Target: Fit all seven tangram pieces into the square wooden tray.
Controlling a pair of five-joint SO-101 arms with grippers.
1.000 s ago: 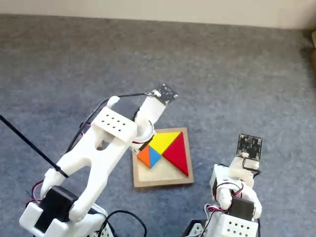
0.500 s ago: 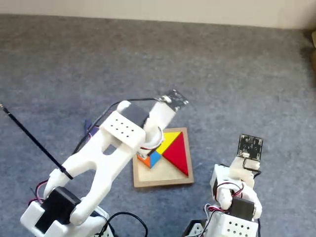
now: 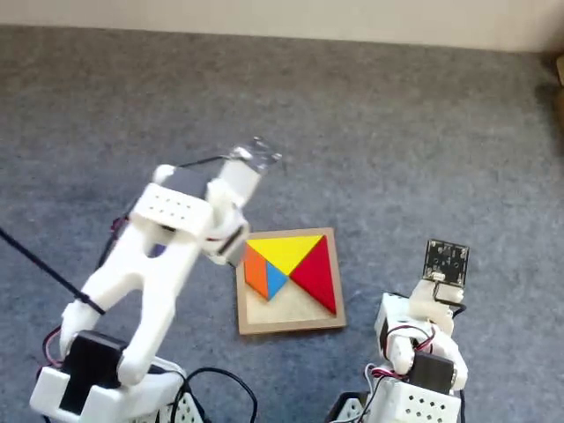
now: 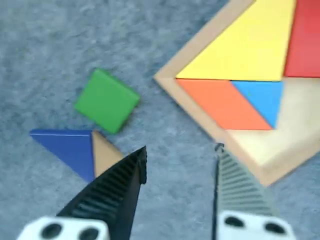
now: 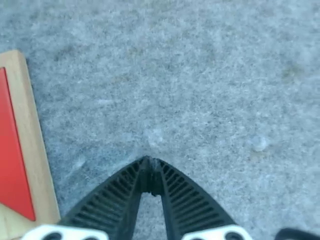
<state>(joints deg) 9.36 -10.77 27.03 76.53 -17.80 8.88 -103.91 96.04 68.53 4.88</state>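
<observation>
Square wooden tray (image 3: 284, 310) on grey carpet (image 3: 397, 132) holds yellow triangle (image 3: 286, 249), red triangle (image 3: 317, 273), orange piece (image 3: 256, 269) and small blue triangle (image 3: 276, 280). Green square (image 4: 106, 101) and big blue triangle (image 4: 67, 147) lie outside near its corner, with a tan piece (image 4: 104, 156) partly hidden by a finger. Left tool (image 4: 180, 149) gapes wide, empty; right tool (image 5: 151, 162) is pinched closed on nothing.

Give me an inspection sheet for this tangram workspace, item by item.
Surface: grey carpet.
Job's things: wooden tray holds yellow triangle, red triangle, orange piece, light-blue triangle; green square, dark-blue triangle, tan triangle lie on carpet outside it.
Clutter: nothing seen.
Grippers: left gripper open, near loose pieces; right gripper shut, over carpet beside tray.
Cables: black cable by left arm.
Surroundings: pale wall at far edge.
</observation>
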